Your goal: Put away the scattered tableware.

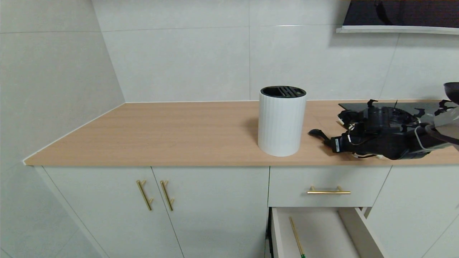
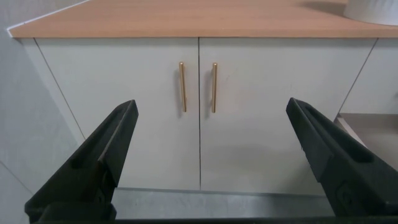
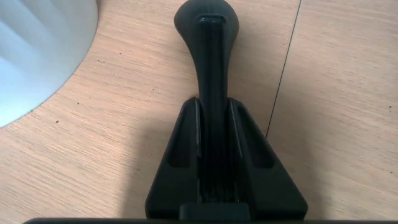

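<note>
**Utensil held level, rounded end pointing left at the holder**

Starting at the left, our left gripper (image 2: 211, 107) is low in front of the cabinet doors (image 2: 199, 124). Its fingers are spread wide with nothing between them, so it is well apart from the work on the countertop (image 1: 161, 132).

Right of centre in the head view stands the white holder (image 1: 281, 122), upright on the countertop, with its black slotted top facing straight up. Just to the right of it is the rounded end of the black utensil (image 1: 317, 133), which is near the holder's wall without touching it.

The utensil's long axis runs roughly left to right across the frame and about level with the countertop. It sits lower than the holder's top. Our right gripper (image 1: 330, 141) is clamped on it from the right. In the right wrist view the fingers (image 3: 186, 137) pinch the shaft from both sides, and the rounded end pokes out beyond them. We cannot see the part behind the fingers.

The right arm comes in from the right edge, stretched low over the countertop, and it is plainly the nearer arm.

We judge that the coming move turns on height and tilt. The slots are above and to the left of the utensil, so it would have to rise and swing upright.

At the lower right, an open drawer (image 1: 276, 229) holds a thin stick (image 1: 296, 233).
</note>
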Robot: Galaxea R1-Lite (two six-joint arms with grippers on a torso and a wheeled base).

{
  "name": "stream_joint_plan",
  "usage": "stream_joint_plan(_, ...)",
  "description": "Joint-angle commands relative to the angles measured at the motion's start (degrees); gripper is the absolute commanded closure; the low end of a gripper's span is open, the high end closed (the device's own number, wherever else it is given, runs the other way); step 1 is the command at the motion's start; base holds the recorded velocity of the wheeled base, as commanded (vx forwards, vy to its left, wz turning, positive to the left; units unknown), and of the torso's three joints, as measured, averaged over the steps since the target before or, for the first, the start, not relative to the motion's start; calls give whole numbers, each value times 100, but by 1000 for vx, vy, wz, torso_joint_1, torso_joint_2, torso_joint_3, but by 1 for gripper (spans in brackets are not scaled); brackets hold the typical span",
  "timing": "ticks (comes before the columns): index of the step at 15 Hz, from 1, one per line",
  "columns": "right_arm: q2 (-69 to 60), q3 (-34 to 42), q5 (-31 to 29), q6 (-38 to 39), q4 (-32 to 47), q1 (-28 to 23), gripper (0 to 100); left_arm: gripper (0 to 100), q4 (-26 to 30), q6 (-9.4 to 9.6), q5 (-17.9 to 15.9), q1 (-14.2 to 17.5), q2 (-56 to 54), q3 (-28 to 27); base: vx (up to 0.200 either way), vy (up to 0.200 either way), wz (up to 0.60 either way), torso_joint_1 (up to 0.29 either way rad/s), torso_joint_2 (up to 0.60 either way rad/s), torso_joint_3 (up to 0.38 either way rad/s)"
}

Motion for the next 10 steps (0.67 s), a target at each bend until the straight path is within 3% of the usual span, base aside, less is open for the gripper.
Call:
stream_joint_plan(1,-170,20,-43,154,23,100,100,0,-1,-1,1,1,0,0,0,0,0,0,0,0)
stream_joint_plan(7,-2482,969,-1335,734,1508,768,100,0,-1,-1,1,1,0,0,0,0,0,0,0,0)
stream_joint_plan(10,-3141,1769,-1387,1033,1746,785,100,0,-1,-1,1,1,0,0,0,0,0,0,0,0)
